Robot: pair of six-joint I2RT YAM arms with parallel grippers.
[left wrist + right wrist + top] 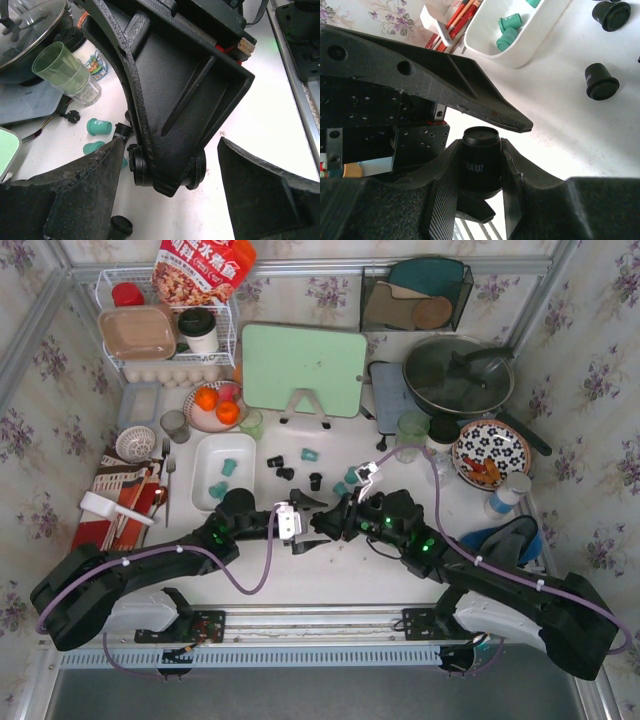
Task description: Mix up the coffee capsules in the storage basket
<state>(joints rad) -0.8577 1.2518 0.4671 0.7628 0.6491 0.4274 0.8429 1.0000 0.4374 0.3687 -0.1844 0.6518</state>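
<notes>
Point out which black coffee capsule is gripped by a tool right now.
The black capsule clamped in the right tool is the one. The other black capsules lie loose on the table, with no tool around them.

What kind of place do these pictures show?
Probably a mock kitchen counter in a robot test cell: a lidded pan, a green cutting board and a wire rack stand on a table between floral-papered walls.

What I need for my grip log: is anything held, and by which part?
The right gripper pinches a black coffee capsule by its side walls. The left gripper is open, holding nothing.
</notes>
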